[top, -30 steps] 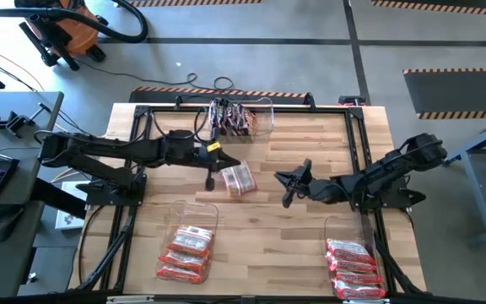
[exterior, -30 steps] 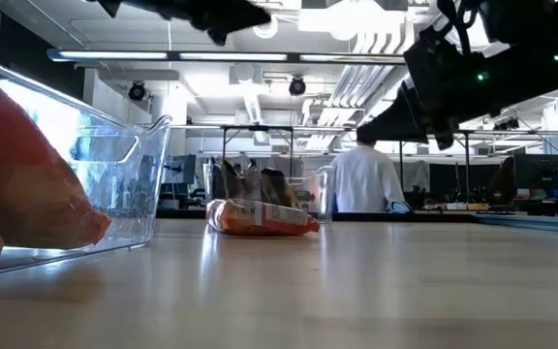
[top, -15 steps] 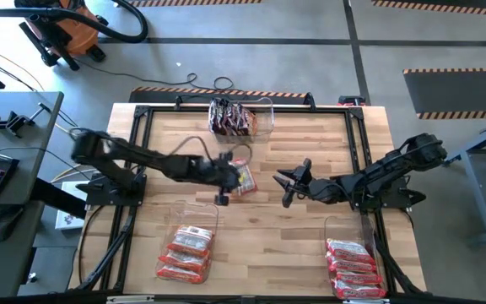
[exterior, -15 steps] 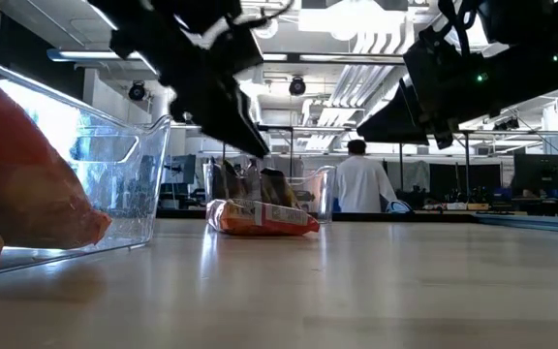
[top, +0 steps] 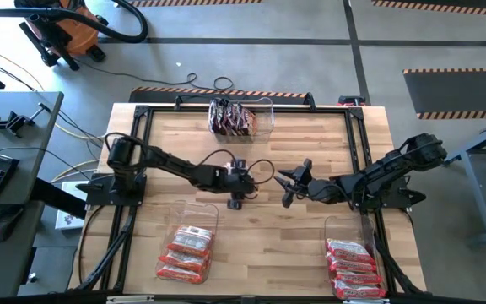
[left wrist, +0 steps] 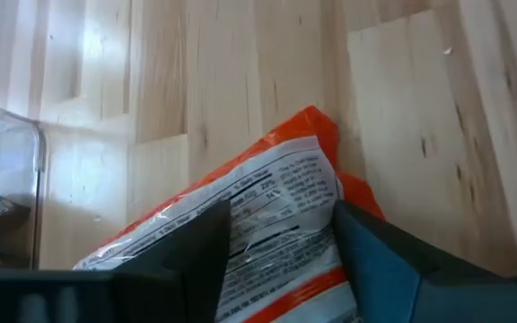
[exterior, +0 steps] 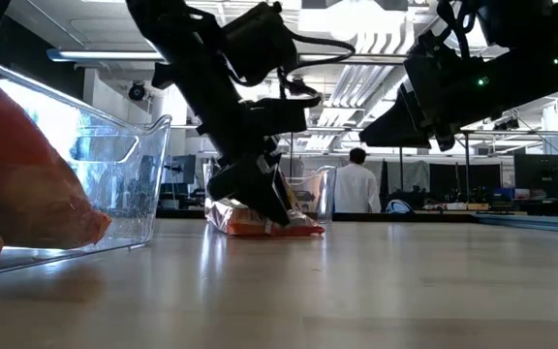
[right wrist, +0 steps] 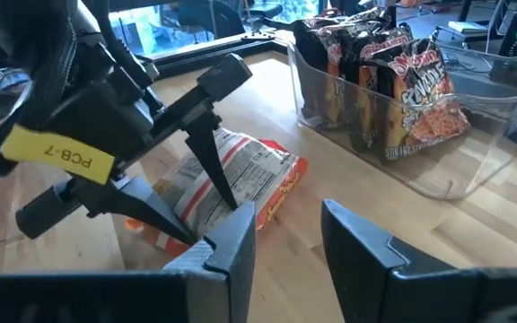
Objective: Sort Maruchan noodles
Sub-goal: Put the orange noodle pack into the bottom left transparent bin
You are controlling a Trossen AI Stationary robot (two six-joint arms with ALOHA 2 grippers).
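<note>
left fingers (right wrist: 206, 170) spread astride orange noodle packet (right wrist: 240, 175) mid-table

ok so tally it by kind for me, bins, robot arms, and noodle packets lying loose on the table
bins: 3 (back, front left, front right)
arms: 2 (left, right)
loose packet: 1
total: 6

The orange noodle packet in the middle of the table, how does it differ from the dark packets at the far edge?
The orange noodle packet lies flat and loose on the wood; the dark packets stand upright in a clear bin. The left pincer straddles the orange one; nothing touches the dark ones. Both are crinkly plastic.
</note>
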